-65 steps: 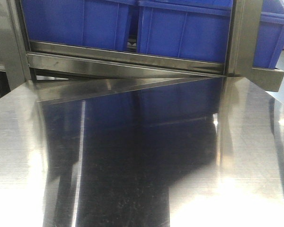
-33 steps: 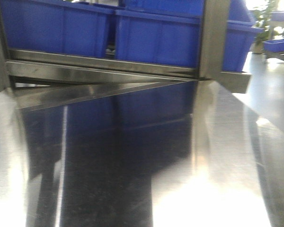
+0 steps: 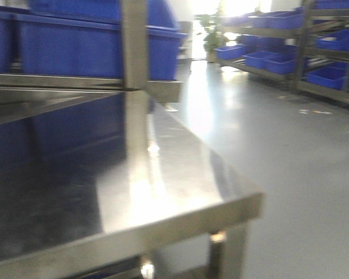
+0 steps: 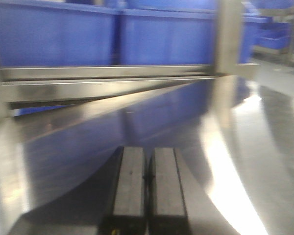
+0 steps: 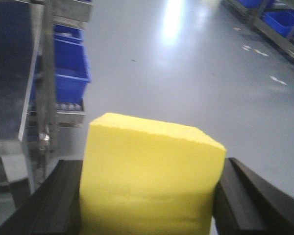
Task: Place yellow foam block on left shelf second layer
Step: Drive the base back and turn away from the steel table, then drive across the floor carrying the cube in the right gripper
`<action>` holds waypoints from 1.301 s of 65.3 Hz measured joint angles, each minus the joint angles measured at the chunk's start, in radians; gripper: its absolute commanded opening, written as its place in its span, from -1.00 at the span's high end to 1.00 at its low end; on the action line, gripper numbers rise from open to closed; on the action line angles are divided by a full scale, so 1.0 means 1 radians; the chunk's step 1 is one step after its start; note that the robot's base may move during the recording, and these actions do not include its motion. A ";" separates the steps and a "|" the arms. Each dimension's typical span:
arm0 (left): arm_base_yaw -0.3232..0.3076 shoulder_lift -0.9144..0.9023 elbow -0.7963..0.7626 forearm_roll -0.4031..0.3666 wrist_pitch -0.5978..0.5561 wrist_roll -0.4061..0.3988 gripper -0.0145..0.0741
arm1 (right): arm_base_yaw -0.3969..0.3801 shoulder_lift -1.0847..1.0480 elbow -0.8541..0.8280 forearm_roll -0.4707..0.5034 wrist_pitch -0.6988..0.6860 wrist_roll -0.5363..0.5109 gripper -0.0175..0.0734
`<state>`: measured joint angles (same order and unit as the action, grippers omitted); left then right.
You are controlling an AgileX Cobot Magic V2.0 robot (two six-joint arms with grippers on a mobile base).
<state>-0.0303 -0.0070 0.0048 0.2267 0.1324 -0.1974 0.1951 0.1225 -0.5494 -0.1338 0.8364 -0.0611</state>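
The yellow foam block is clamped between the two black fingers of the right gripper, one finger pressed against each side face and its top edge standing above them. Only the right wrist view shows it. There it is held in the air off the side of the steel table, with grey floor behind it and a blue bin on a lower rack to its left. The left gripper is clenched on nothing, its two dark pads pressed together with only a thin seam between them. It hangs low over the shiny table top and points at a shelf rail that carries blue bins. The front view is blurred. It shows the table's near corner, an upright post with bins behind it, and more racks of blue bins well apart across the floor.
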 measured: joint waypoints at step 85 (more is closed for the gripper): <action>0.000 0.000 0.000 0.000 0.000 0.000 0.36 | 0.000 0.000 0.000 0.000 0.000 0.000 -0.10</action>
<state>-0.0303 -0.0070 0.0048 0.2267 0.1324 -0.1974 0.1951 0.1225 -0.5494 -0.1338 0.8364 -0.0611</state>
